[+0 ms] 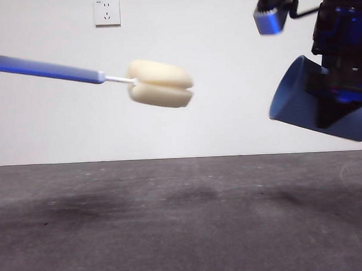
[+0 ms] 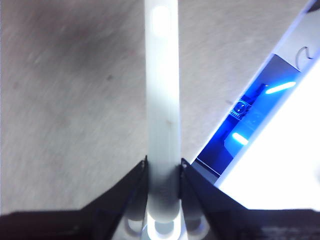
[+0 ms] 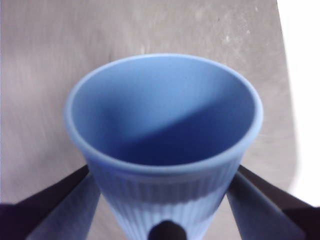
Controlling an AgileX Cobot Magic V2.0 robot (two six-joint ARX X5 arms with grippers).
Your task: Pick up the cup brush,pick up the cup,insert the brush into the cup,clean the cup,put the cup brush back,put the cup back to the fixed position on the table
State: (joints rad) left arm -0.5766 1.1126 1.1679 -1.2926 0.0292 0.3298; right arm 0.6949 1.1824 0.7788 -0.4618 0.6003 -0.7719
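The cup brush (image 1: 76,73) hangs in the air at the left of the front view, nearly level, its cream sponge head (image 1: 160,83) pointing right. Its pale handle (image 2: 162,100) runs away from my left gripper (image 2: 163,167), which is shut on it. The blue ribbed cup (image 1: 300,103) is held high at the right, tipped on its side with its mouth toward the sponge. My right gripper (image 3: 162,200) is shut on the cup (image 3: 165,130), one jaw on each side of its body. A wide gap separates sponge and cup. The dark grey table (image 1: 184,219) lies well below both.
A white wall with a power socket (image 1: 106,12) stands behind the table. A brightly lit white and blue device (image 2: 260,120) shows beside the brush handle in the left wrist view.
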